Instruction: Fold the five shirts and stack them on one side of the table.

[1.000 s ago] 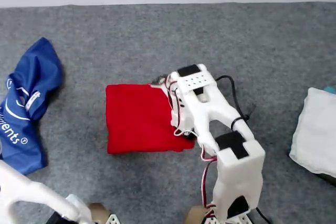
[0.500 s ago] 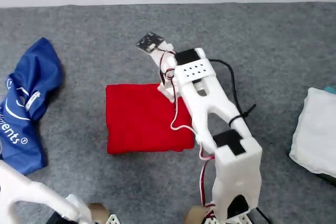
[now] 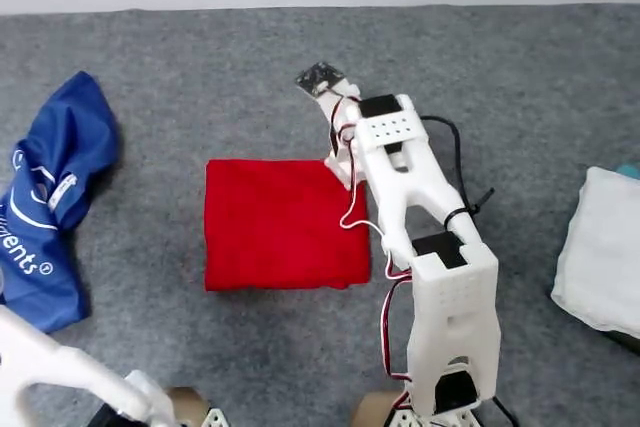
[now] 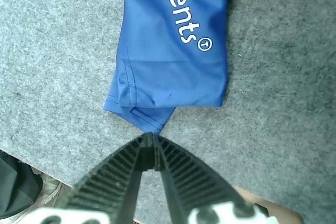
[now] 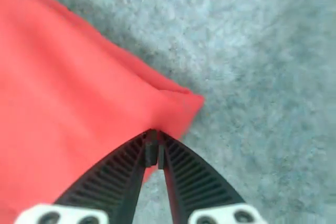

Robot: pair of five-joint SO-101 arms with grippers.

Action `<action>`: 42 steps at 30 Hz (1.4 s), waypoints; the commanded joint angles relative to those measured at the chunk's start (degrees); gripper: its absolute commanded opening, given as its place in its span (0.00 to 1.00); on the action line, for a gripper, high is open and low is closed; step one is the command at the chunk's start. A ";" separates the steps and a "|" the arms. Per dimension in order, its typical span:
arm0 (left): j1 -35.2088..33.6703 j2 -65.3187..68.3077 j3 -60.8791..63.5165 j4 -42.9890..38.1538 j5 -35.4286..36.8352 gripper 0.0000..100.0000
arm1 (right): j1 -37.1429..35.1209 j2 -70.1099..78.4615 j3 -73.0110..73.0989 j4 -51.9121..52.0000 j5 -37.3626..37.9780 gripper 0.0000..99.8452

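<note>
The red shirt (image 3: 285, 222) lies flat mid-table, its far right corner just beneath the right gripper (image 5: 154, 149), jaws closed and apparently empty.

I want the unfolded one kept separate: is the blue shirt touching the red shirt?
Apart. The high view shows bare table between the blue shirt and the red shirt.

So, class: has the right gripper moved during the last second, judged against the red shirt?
Yes. The right gripper has moved along the red shirt's right edge toward its far right corner, where its shut fingers now sit.
</note>
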 commanded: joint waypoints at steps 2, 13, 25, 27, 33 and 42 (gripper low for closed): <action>0.00 -1.67 -0.22 0.26 -0.18 0.01 | -1.54 -7.34 -9.14 10.33 -0.35 0.01; 0.00 -1.67 5.76 -0.35 -0.44 0.01 | -5.67 -7.87 -12.04 26.33 -26.29 0.27; 0.35 -1.67 5.67 -0.26 -0.53 0.01 | -11.38 -0.57 -12.31 19.38 -35.87 0.36; 0.35 -1.67 5.58 -0.26 -0.53 0.01 | -11.56 1.63 -12.31 18.51 -36.66 0.36; 0.18 -1.67 5.58 -0.26 -0.53 0.01 | -11.12 9.63 -12.31 16.66 -37.89 0.36; 0.35 -1.67 5.58 -0.44 -0.62 0.01 | -12.44 16.40 -12.31 19.47 -29.19 0.16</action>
